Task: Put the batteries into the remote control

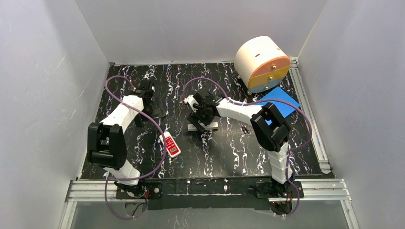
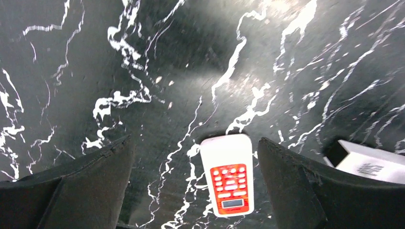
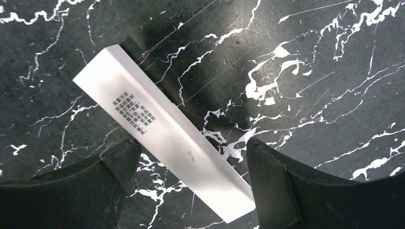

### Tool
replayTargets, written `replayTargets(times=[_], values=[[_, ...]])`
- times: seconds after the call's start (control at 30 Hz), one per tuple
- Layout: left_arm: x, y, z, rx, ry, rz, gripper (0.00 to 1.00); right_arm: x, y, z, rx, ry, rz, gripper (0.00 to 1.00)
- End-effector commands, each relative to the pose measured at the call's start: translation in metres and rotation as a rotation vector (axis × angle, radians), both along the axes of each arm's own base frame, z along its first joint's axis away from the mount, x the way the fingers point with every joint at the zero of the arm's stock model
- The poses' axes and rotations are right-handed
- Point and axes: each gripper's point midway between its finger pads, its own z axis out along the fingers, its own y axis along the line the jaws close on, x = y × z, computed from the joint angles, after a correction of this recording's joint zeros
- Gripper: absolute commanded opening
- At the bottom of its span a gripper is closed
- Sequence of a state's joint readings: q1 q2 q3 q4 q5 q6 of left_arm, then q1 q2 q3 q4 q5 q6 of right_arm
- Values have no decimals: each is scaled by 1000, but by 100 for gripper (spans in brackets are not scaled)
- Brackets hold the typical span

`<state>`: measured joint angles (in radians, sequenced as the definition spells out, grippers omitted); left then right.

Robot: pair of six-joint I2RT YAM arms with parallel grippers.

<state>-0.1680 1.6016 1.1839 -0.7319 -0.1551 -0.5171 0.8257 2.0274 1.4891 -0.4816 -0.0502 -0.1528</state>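
A smooth white plastic remote (image 3: 143, 114) is lying on a black, white-veined tabletop (image 3: 310, 47) that is catching a soft sheen, while the right tool (image 3: 193, 145) is showing matt, rough-edged black fingers (image 3: 282, 191).

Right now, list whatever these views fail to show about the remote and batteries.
Remote control: battery recess unseen in left wrist view; remote's body covers it from above.
Batteries: too small to read, top view.
White object: cut off by left wrist view's edge and left claw.
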Motion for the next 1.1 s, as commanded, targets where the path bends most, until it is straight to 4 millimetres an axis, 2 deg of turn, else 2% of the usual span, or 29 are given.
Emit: replayTargets(times=[0.0,0.13,0.23,0.37,0.47,0.57,0.67,0.73,0.8,0.9,1.0,1.07], values=[[-20,3,5,-10,9,20,99,10,4,4,-43,-53,43,86],[-27,-5,2,-52,32,0,98,31,-2,6,-78,-130,-66,74],[-35,2,-1,-22,33,19,98,49,-9,10,-77,-181,-180,60],[-41,12,-3,20,12,32,99,74,-25,13,-59,-226,-331,49],[-44,5,-6,-19,16,19,98,93,-47,12,-55,-232,-475,44],[-47,-13,-10,-118,20,-5,98,111,-65,13,-50,-249,-582,43],[-53,-43,-16,-276,20,-62,99,119,-69,8,-46,-235,-596,44],[-62,-55,-19,-310,39,-91,98,119,-65,4,-36,-216,-586,46],[-72,-56,-26,-275,85,-89,99,117,-62,0,-25,-195,-585,51],[-88,-56,-35,-251,163,-72,98,114,-60,-3,-13,-170,-606,65],[-95,-60,-41,-246,206,-57,98,114,-61,2,3,-155,-631,79],[-98,-64,-45,-228,232,-49,98,115,-60,12,39,-144,-650,83]])
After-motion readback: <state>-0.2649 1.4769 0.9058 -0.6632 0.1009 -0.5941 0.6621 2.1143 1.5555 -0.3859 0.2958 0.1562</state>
